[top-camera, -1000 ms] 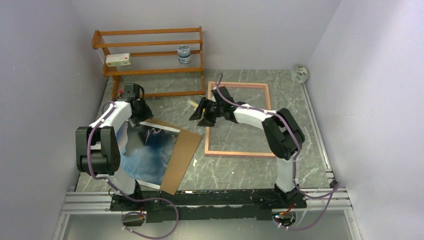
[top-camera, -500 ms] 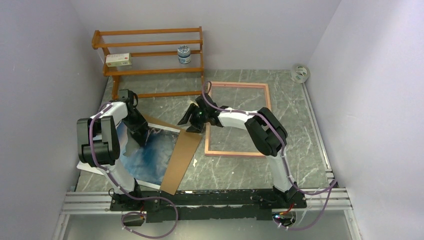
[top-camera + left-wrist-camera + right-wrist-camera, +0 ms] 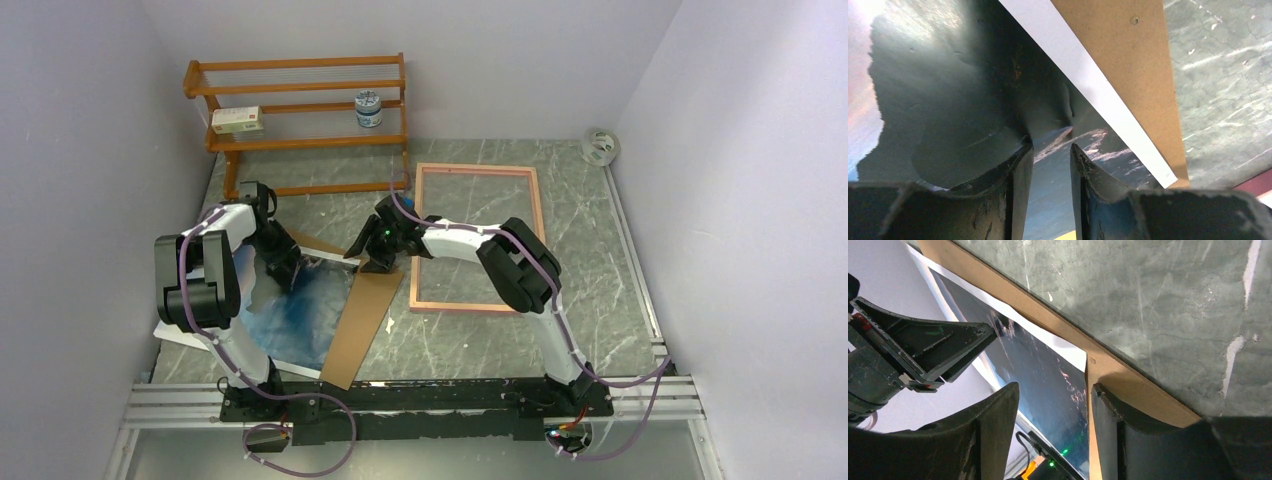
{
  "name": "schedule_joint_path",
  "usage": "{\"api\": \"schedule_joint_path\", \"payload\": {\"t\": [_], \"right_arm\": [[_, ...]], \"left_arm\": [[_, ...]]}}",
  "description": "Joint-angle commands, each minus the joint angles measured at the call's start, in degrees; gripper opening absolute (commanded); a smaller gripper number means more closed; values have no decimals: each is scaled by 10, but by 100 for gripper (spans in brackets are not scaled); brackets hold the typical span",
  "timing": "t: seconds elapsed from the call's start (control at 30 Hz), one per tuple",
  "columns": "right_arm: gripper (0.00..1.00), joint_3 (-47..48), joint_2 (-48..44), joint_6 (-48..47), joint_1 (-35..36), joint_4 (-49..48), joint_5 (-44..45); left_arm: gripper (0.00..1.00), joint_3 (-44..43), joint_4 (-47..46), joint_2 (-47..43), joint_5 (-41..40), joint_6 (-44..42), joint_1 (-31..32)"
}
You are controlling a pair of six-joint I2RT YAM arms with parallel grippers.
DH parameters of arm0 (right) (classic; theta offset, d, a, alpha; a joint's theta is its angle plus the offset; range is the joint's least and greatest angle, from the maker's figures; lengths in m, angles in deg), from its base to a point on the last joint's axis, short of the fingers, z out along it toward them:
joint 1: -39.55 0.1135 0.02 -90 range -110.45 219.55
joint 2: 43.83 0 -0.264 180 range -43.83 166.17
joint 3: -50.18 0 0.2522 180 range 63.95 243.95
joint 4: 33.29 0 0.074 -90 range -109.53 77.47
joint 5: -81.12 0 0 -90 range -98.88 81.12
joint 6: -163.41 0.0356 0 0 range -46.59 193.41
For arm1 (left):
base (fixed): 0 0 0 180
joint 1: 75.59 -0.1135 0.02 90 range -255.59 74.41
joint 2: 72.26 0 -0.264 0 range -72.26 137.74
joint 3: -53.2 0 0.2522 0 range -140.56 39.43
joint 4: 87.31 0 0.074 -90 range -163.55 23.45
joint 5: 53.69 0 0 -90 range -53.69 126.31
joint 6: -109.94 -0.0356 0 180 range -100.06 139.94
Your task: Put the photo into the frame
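Left end effector (image 3: 285, 270) stands with its tips down on the photo (image 3: 300, 315), on the far part of the print where the dark mountains are. In the left wrist view its two fingers (image 3: 1018, 190) are about a third open and a clear gap remains between them. I see nothing caught in this gap, but the paper shows a small crease just ahead of the tips, so I think the arm presses on the sheet to slide it or to raise an edge, not to carry it. The photo lies picture side up on the near-left part of the worktop (image 3: 600, 280), not yet in the frame. It rests on a brown hardboard sheet (image 3: 360, 320), which shows along its right and far sides. This is probably why the print is hard to take: it is thin and lies flat on the board. A little farther, the right end effector (image 3: 375, 255) hangs over the far-right corner of the photo with its fingers (image 3: 998, 435) spread wide. One tip is at the edge of the hardboard, the other is above the print, and it holds nothing. It seems placed there to catch the corner once that corner lifts. The frame (image 3: 470, 305) lies flat and open on the worktop just right of the hardboard, apart from the photo. Against the back wall stands an orange shelf rack (image 3: 300, 100) with a small box (image 3: 237, 120) and a jar (image 3: 369, 108).
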Motion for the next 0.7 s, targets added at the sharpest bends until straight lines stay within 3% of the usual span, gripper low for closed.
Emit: {"api": "schedule_joint_path", "payload": {"t": [0.0,0.3,0.47,0.67], "right_arm": [[59,0,34,11,8,14,4],[61,-15,50,6,7,-106,-27],[64,-53,49,10,5,-263,-74],[86,-49,69,9,6,-357,-138]], "left_arm": [[39,27,-17,-2,40,21,6],[38,49,-25,2,48,28,9],[37,49,-20,3,39,25,9],[37,49,-21,7,41,27,9]]}}
